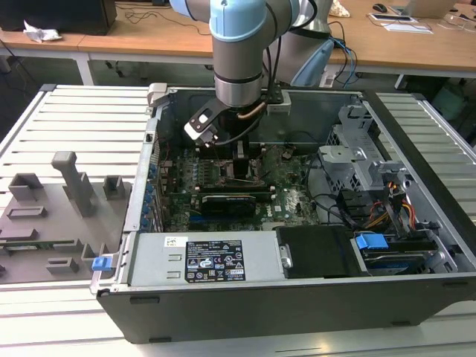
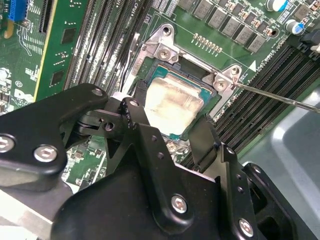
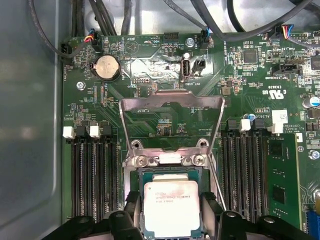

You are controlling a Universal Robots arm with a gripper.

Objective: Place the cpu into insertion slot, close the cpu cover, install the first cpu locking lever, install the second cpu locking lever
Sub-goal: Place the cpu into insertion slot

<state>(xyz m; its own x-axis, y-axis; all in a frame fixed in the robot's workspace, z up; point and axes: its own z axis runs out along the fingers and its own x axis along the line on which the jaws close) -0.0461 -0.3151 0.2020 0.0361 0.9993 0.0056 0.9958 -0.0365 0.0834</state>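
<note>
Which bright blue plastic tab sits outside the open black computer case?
The small blue tab on the grey fixture tray, at its corner towards the exterior view's right; the larger blue tab sits inside the open black computer case.

The Universal Robots arm (image 1: 238, 44) is reaching straight down in the exterior view, its light-blue and silver wrist section (image 1: 238, 93) standing vertical. The black gripper (image 1: 242, 167) is hanging directly beneath it, pointing downward. A wrist camera (image 1: 202, 125) is jutting toward the exterior view's left.
</note>
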